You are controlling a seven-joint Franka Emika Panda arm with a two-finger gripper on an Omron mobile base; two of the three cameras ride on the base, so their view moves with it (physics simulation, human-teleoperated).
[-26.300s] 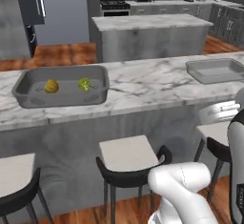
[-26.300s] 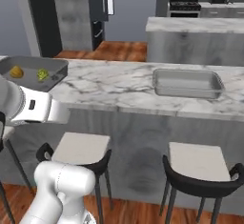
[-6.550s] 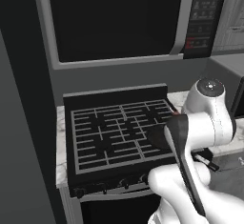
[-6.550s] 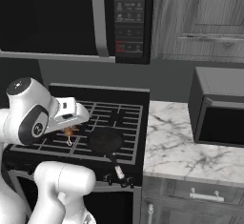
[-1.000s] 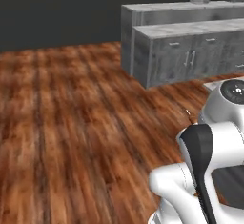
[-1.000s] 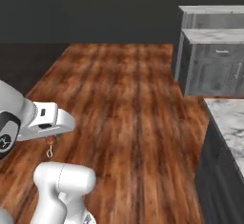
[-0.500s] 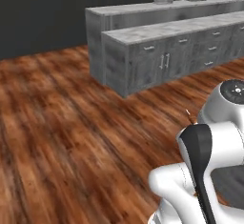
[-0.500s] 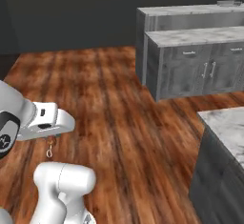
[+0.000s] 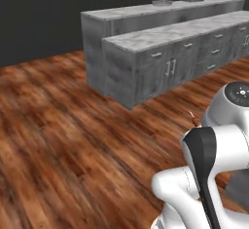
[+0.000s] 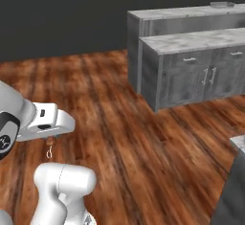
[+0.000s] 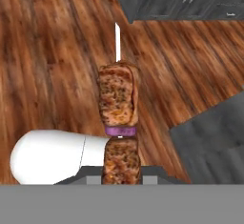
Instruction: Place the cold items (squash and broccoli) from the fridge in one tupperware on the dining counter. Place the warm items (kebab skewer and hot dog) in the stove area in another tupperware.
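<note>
The hand [image 11: 121, 175] is closed on the kebab skewer [image 11: 119, 123], a thin pale stick threaded with browned chunks of meat and a purple slice between them. In the hand view the skewer rises straight out from between the finger tips, its bare point aimed away from the hand and over the reddish-brown wooden plank floor [image 11: 52, 51]. Gripping it at the lower meat piece, near one end, leaves most of the length free to be lowered into a container.

In the right base view the hand [image 10: 49, 142] hangs beside the arm, above the floor, with what looks like the skewer dangling just under it as a small brown shape; it is too small there to be sure of its tilt. The arm is tucked in close, which seems sensible for carrying while the base drives.

Beyond the skewer's tip stands the long grey desk with a pale marble top and cabinet doors [image 9: 160, 52], well apart from the hand. Two shallow grey dishes [image 9: 163, 2] sit on the taller rear ledge of that desk. The skewer is in transit, not yet delivered.
</note>
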